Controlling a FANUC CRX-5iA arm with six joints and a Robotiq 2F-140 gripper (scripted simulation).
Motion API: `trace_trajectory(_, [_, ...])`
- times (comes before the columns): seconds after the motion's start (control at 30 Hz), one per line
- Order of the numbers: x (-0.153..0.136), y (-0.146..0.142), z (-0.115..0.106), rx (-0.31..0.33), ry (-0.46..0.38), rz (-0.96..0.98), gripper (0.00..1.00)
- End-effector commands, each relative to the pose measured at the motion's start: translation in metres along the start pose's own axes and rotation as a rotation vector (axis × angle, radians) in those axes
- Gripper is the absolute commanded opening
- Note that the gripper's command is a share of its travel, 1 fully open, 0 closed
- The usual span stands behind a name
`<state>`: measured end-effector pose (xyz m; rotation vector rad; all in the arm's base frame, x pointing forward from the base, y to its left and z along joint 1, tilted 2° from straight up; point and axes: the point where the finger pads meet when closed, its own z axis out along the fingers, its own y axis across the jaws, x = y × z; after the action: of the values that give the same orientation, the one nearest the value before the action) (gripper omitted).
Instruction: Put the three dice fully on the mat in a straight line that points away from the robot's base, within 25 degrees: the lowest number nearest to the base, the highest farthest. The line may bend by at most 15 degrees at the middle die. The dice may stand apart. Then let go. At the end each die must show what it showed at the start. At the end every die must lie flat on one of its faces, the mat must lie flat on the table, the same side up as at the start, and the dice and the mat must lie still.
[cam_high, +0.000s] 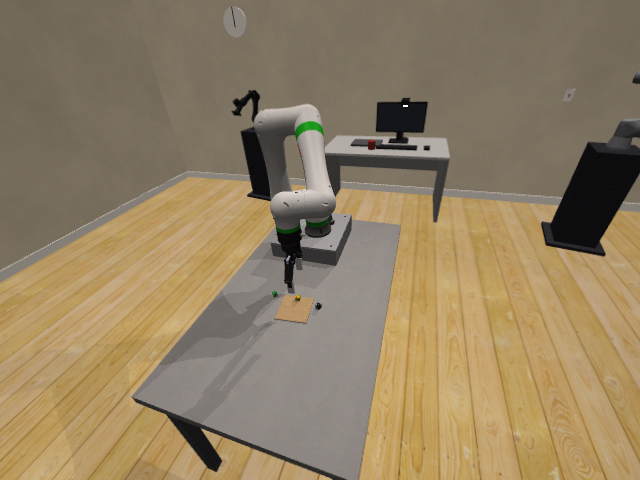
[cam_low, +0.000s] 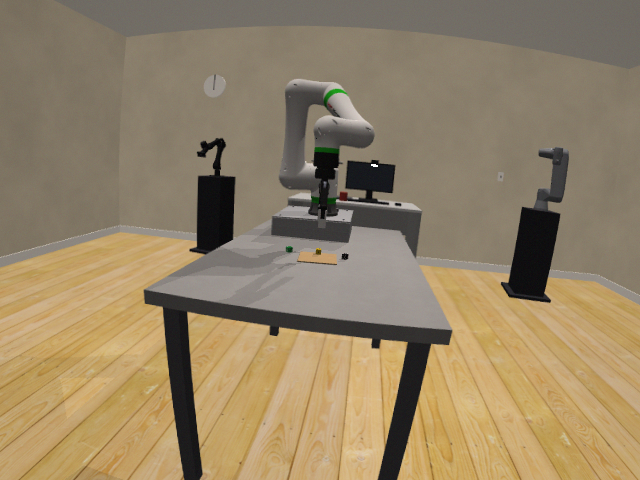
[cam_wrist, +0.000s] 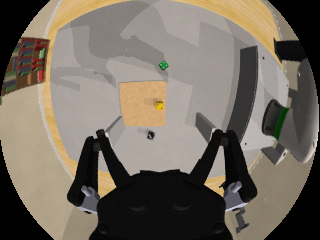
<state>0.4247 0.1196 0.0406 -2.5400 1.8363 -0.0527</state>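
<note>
Spread wide and empty, the claw (cam_wrist: 162, 150) hangs from the bent arm (cam_high: 298, 160), pointing down above the tabletop (cam_high: 289, 372). On the mat (cam_high: 293, 310) sits the yellow die (cam_high: 297, 298) (near its far edge); green die (cam_high: 275, 293) left, black die (cam_high: 318, 305) right, both off it.

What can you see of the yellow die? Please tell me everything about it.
The yellow die is a small bright cube, too small here to read its pips. It sits on the tan mat, close to the mat's edge nearest the robot's base, and looks flat on one face. Nothing grips it: the open gripper hangs above, clear of it. The green and black dice lie off the mat.
</note>
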Motion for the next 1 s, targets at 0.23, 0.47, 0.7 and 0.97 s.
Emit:
trace_trajectory(0.23, [-0.014,-0.006,0.002,0.000,-0.001,-0.399,1.00])
trace_trajectory(0.47, [-0.020,-0.009,0.003,0.000,-0.001,-0.588,1.00])
trace_trajectory(0.7, [-0.031,-0.013,0.005,0.000,-0.001,-0.877,1.00])
trace_trajectory(0.97, [-0.040,-0.017,0.006,0.001,-0.001,-1.145,1.00])
